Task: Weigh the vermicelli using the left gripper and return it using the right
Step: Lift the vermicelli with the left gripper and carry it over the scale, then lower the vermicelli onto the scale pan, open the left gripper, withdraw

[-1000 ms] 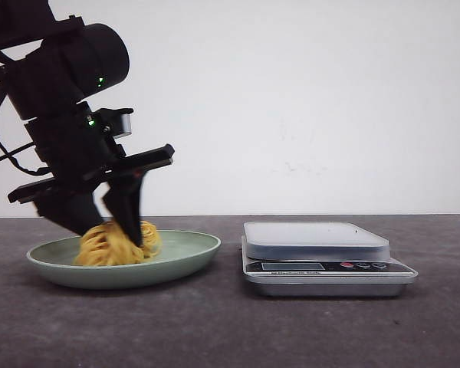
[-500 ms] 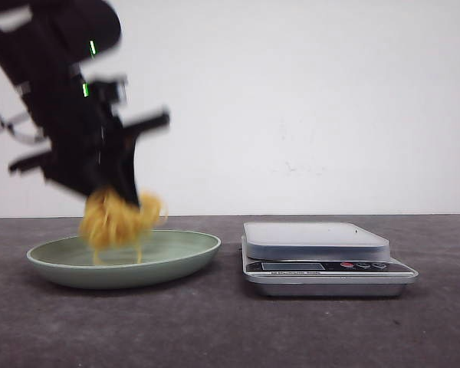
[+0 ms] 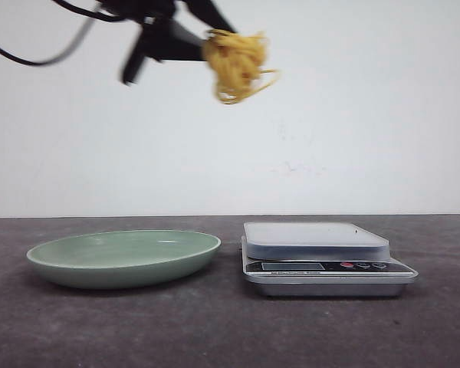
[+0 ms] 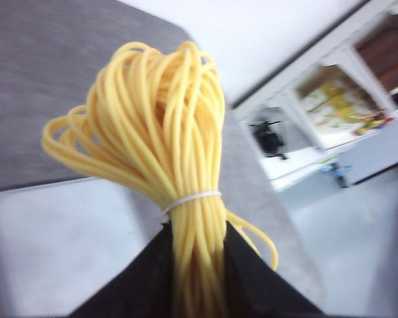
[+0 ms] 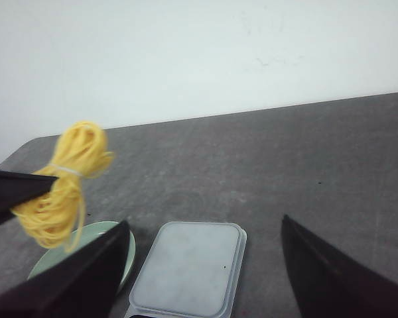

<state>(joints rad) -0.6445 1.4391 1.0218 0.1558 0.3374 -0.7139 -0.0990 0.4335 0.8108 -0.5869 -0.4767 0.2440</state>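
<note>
You are in the carry step: the left pincer (image 3: 203, 42) is clamped on the vermicelli (image 3: 236, 63), and the bundle hangs high in the air, above the gap between the pale green plate (image 3: 123, 257) on the left and the scale (image 3: 322, 257) on the right. In the left wrist view the two black fingers (image 4: 139, 278) pinch the strands just below a thin white tie, and the looped end of the nest stands free beyond them. A few loose strands trail off the bundle.

The plate holds nothing now, and the scale's platform is bare, so weighing is not yet done. Your right pincer (image 5: 205, 265) is spread wide with nothing between its fingers, looking out over the scale from the near side of the counter (image 3: 230, 330).

Next, I judge, you need to bring the left pincer rightward until the nest sits over the middle of the platform, then lower it until it rests there before letting go. Released from this height, the light bundle would likely bounce or roll off the smooth top. Watch the trailing strands, which could drape over the platform edge onto the counter and skew the reading.
</note>
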